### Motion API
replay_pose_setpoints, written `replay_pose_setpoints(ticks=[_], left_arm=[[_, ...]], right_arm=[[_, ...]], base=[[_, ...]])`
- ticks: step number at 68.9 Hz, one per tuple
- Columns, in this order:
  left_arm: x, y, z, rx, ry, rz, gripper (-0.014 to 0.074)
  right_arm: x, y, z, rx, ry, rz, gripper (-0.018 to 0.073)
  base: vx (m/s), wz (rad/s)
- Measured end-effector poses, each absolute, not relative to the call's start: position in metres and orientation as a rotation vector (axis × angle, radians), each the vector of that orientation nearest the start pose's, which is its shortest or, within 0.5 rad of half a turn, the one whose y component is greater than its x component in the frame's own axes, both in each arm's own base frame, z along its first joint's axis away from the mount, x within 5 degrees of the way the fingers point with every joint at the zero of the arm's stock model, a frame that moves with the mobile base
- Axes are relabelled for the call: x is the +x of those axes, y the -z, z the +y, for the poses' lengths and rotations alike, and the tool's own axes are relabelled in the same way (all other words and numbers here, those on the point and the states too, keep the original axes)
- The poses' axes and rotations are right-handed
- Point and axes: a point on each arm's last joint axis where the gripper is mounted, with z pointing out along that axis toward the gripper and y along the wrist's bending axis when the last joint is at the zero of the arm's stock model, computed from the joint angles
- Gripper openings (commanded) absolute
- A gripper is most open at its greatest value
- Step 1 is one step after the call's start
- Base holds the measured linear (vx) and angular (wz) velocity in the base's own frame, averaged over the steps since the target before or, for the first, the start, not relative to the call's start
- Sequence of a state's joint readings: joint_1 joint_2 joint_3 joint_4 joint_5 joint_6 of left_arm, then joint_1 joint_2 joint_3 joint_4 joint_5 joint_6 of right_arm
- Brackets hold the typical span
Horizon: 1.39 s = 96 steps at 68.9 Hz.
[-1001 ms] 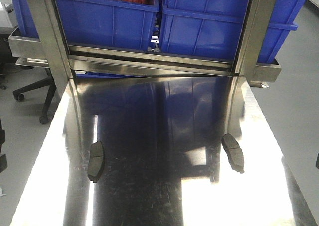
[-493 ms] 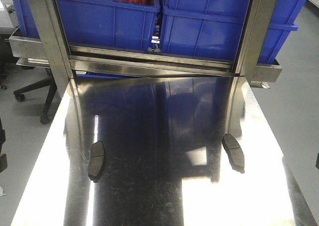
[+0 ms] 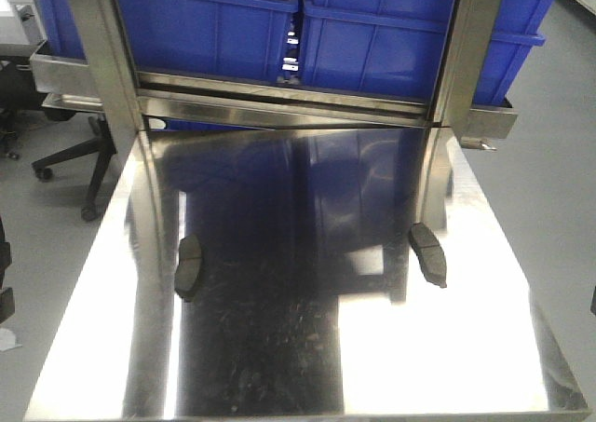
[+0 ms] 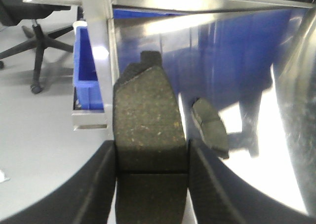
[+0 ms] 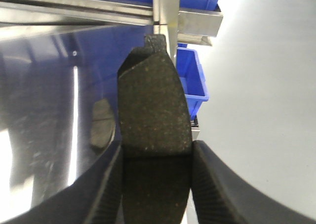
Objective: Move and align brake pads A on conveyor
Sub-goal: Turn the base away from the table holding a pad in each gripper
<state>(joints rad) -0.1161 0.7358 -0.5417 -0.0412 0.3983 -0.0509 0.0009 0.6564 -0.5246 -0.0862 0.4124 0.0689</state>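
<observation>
Left-held brake pad A (image 4: pixel 148 110) clamped in left gripper (image 4: pixel 150 152) over the steel table's (image 3: pixel 279 366) left edge; right-held brake pad A (image 5: pixel 153 95) clamped in right gripper (image 5: pixel 155 152) over its right edge; left loose pad (image 3: pixel 189 266) and right loose pad (image 3: pixel 429 252) flat on the table, near those edges.

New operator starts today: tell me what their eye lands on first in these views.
The left gripper and right gripper each clamp a rough dark-grey oblong brake pad, filling the wrist views. Ahead, two more dark pads lie far apart on the mirror-bright stainless-steel table, below big blue plastic bins.
</observation>
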Motion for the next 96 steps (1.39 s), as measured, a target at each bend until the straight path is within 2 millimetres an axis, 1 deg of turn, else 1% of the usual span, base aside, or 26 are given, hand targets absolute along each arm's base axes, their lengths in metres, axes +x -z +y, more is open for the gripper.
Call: replay_pose_setpoints(ticks=[40, 96], left_arm=[[0.1467, -0.2922, -0.0186, 0.038, 0.142, 2.078, 0.0083], [0.1467, -0.2922, -0.0186, 0.038, 0.142, 2.078, 0.0083]], right_arm=[[0.133, -0.2966, -0.003, 0.011, 0.041, 2.026, 0.0025], [0.133, -0.2966, -0.003, 0.011, 0.041, 2.026, 0.0025]], base=[[-0.1, 0.43], [0.0, 0.61]])
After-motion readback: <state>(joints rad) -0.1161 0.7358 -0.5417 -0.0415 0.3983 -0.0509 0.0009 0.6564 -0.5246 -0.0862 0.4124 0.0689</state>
